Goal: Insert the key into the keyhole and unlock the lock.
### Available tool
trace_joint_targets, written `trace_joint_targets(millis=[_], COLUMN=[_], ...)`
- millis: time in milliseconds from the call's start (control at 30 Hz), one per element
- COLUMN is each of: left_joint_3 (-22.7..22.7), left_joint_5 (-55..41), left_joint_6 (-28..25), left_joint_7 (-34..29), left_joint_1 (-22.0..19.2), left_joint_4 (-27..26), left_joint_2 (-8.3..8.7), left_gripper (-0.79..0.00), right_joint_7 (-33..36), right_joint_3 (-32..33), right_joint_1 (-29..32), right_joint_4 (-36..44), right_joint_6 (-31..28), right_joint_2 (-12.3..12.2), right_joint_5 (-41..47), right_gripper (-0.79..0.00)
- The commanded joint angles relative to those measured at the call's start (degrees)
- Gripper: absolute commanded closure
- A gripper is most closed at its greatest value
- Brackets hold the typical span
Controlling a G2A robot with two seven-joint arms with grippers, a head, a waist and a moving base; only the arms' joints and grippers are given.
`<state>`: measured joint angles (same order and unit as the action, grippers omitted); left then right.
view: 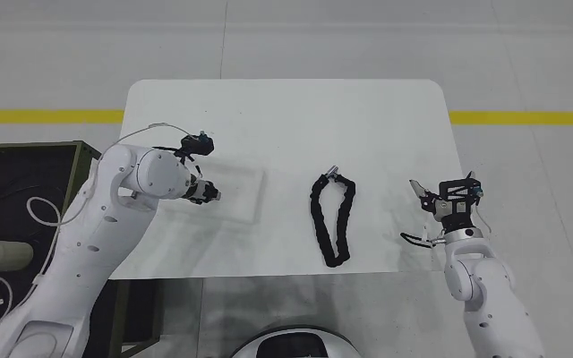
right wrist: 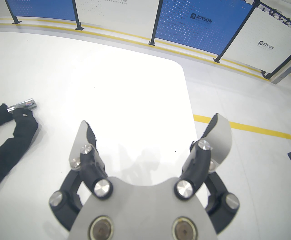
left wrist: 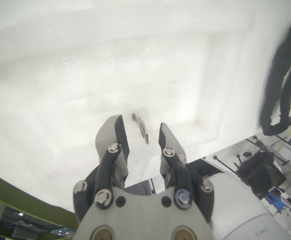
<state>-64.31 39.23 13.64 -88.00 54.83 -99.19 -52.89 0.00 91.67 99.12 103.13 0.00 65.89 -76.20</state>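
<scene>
Top view: the white table (view: 394, 107) takes up the middle of the frame, with rounded corners and bare floor beyond it and to its right. A yellow line (view: 54, 115) runs across the floor behind it.

The foam tray (view: 246, 192) sits on the left-centre of the table. The left gripper (view: 208, 192) hangs right over it with its fingers spread. In the left wrist view, the same left gripper (left wrist: 140, 121) has the key (left wrist: 142, 130) between its two pads, and neither pad looks to be touching it. The key sits in the tray's sunken middle with its perforated head towards the camera. Stepped foam walls ring that recess, so things are tight on the sides.

The chain lock (view: 333, 224) lies as a long black loop in the centre of the frame, just right of the tray with a strip of bare table between them. Its shiny lock cylinder (view: 331, 170) is at the loop's upper end. In the right wrist view the lock cylinder (right wrist: 22, 105) sits on the tabletop with the black chain running off from it.

The right gripper (view: 414, 213) is at lower right, near the table's right edge, with its fingers wide apart and nothing in them. There's bare tabletop between it and the chain. The right wrist view of that right gripper (right wrist: 150, 120) shows the rounded table corner and open floor beyond, then blue and white panels (right wrist: 193, 20) at the back.

A dark cart (view: 45, 170) stands against the table's left side, by the left arm.
</scene>
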Motion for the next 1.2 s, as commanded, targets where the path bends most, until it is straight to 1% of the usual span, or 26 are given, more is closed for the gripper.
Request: trace_joint_targets(millis=[0,133,333,367,433,467,667,867,933,1000,1067,1100,1167], left_joint_3=[0.82,2.49,4.96,5.26,5.68,5.79,6.11,5.75,4.32,1.06,-2.89,-5.2,-10.5], left_joint_5=[-1.51,-1.86,-2.25,-2.44,-2.96,-2.56,-2.72,-2.9,-3.0,-5.16,-8.94,-12.26,-21.8], left_joint_6=[0.54,1.21,0.92,0.95,1.03,1.21,0.89,1.99,2.64,3.07,5.53,7.12,8.23], left_joint_7=[0.0,0.0,0.0,0.0,0.0,0.0,0.0,0.0,0.0,0.43,2.89,4.73,10.97], left_joint_1=[-0.57,-2.03,-3.82,-4.11,-4.64,-4.96,-5.59,-6.36,-6.7,-6.4,-5.15,-4.17,-1.16], left_joint_4=[0.17,0.39,2.53,2.75,3.22,3.42,2.28,-2.24,-4.27,-5.27,-6.09,-6.21,-5.03], left_joint_2=[0.54,1.56,2.28,2.33,2.44,2.52,3.27,4.98,5.72,6.27,6.62,6.67,6.54], left_gripper=[-0.234,-0.262,-0.212,-0.166,-0.018,0.0,0.0,0.0,0.0,0.0,0.0,0.0,0.0], right_joint_7=[0.0,0.0,0.0,0.0,0.0,0.0,0.0,0.0,0.0,0.0,0.0,0.0,0.0], right_joint_3=[0.0,0.0,0.0,0.0,0.0,0.0,0.0,0.0,0.0,0.0,0.0,0.0,0.0], right_joint_1=[0.0,0.0,0.0,0.0,0.0,0.0,0.0,0.0,0.0,0.0,0.0,0.0,0.0], right_joint_4=[0.0,0.0,0.0,0.0,0.0,0.0,0.0,0.0,0.0,0.0,0.0,0.0,0.0], right_joint_6=[0.0,0.0,0.0,0.0,0.0,0.0,0.0,0.0,0.0,0.0,0.0,0.0,0.0], right_joint_2=[0.0,0.0,0.0,0.0,0.0,0.0,0.0,0.0,0.0,0.0,0.0,0.0,0.0], right_joint_5=[0.0,0.0,0.0,0.0,0.0,0.0,0.0,0.0,0.0,0.0,0.0,0.0,0.0], right_gripper=[-0.785,-0.785,-0.785,-0.785,-0.785,-0.785,-0.785,-0.785,-0.785,-0.785,-0.785,-0.785,-0.785])
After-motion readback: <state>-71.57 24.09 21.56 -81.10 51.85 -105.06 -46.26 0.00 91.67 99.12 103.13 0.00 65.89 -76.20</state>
